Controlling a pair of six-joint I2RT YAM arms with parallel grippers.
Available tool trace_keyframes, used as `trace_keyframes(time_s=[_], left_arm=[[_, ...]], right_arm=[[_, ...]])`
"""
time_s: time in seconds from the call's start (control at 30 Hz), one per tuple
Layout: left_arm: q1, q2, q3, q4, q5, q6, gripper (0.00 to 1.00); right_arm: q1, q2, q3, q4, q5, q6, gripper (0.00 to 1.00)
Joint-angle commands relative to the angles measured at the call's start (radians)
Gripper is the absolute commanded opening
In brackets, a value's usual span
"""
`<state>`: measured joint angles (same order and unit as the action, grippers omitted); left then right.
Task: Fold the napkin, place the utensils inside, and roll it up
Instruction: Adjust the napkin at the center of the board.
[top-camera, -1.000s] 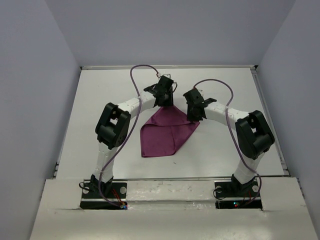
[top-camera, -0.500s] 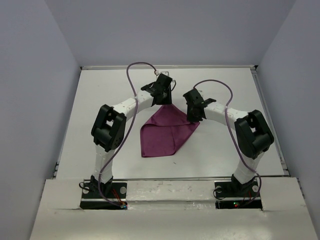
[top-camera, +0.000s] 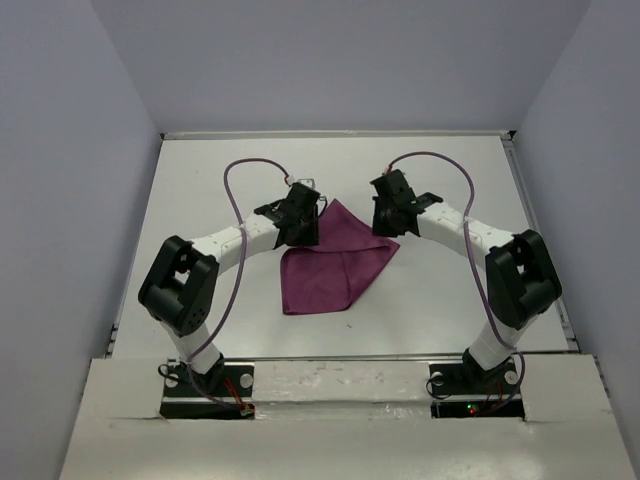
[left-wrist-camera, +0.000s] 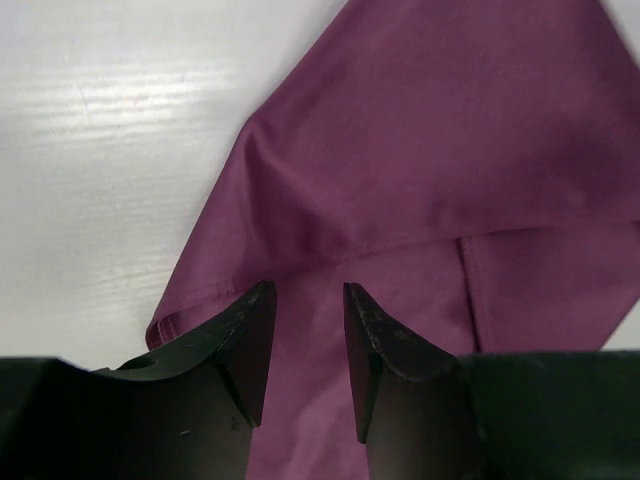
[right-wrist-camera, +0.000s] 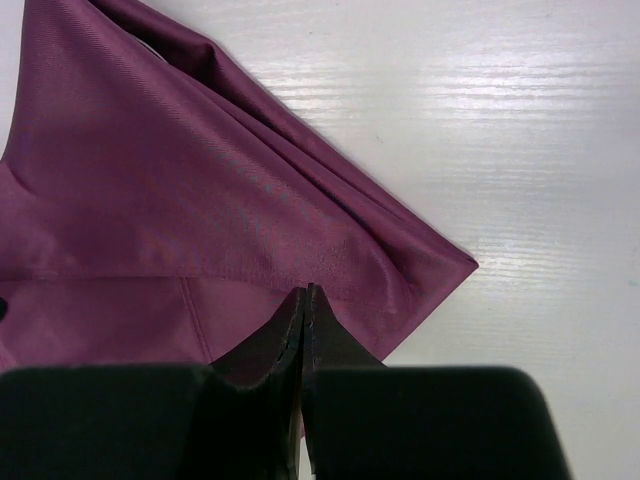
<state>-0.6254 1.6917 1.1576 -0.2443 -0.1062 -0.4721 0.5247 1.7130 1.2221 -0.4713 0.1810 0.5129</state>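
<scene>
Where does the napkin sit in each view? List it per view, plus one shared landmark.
Top external: napkin near picture centre.
Left wrist: napkin fills the centre and right.
Right wrist: napkin fills the left half.
Shared landmark: the white tabletop beside it.

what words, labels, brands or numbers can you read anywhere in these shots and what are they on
None: no word, number, brand or sign reads in any view.
The napkin is plain purple, no print.
The table is unmarked white.
The left pincer and right pincer show no label.
The lit specks at the near edge are too small to read.
</scene>
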Motion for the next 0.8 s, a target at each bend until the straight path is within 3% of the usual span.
trace_keyframes(time_s=[0.0,0.27,0.77], left_arm=[[0.006,-0.006,-0.053,0.053,-0.009,-0.01,0.45],[0.009,0.056,-0.064,0.048,-0.03,-0.019,0.45],[0.023,-0.04,0.004,-0.027,-0.062,-0.005,0.45]], right_arm=[[-0.003,-0.016,0.011,0.003,-0.02,-0.001,0.01],[-0.003,0.014,0.051,0.007,-0.009,-0.008,0.01],[-0.003,0.082,0.088,0.002,0.035,-0.04,0.01]])
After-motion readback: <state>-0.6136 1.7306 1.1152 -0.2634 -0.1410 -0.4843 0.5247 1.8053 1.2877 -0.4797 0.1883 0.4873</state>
